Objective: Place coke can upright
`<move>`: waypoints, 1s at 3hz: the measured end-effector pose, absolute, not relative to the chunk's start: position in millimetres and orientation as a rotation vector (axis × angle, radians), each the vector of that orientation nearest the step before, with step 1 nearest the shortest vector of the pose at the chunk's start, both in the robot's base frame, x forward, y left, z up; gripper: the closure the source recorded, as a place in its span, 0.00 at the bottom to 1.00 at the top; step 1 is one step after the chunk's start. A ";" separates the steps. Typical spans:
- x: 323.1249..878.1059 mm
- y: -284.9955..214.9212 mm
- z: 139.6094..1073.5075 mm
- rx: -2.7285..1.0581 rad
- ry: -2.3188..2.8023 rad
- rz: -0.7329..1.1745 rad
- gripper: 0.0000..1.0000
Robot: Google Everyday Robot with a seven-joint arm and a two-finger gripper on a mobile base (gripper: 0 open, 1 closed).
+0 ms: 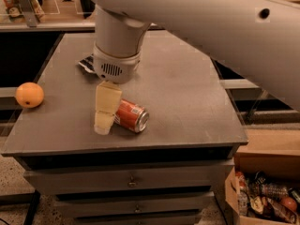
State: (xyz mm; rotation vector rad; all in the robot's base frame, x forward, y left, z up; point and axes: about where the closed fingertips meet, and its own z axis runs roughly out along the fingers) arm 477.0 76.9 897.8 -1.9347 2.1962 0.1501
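On the bench, count was one coke can, one orange, one snack bag, one gripper. Can lay on its side near the bench's near edge, left of centre, silver end facing near-right; red cylinder, smooth metal. Gripper hung straight down from the fat white wrist, cream plastic, blocky, its tip above the bench surface and in front of the can's left end. It was apart from the can, not clamped on it, though couldn't tell whether it was open; the can's left end was hidden behind it. Orange sat round and matte at the left edge, well apart from the can. Bag lay flat at far left, mostly hidden by the wrist. Bench top was flat grey, matte, square-edged, with open surface right of the can and beyond it. One cardboard box of packets stood on the floor, near right.
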 end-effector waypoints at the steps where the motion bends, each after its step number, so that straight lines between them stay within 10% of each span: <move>1: 490.7 84.8 885.8 -1.883 2.261 0.138 0.00; 3: 509.6 86.8 847.7 -1.696 2.436 0.143 0.00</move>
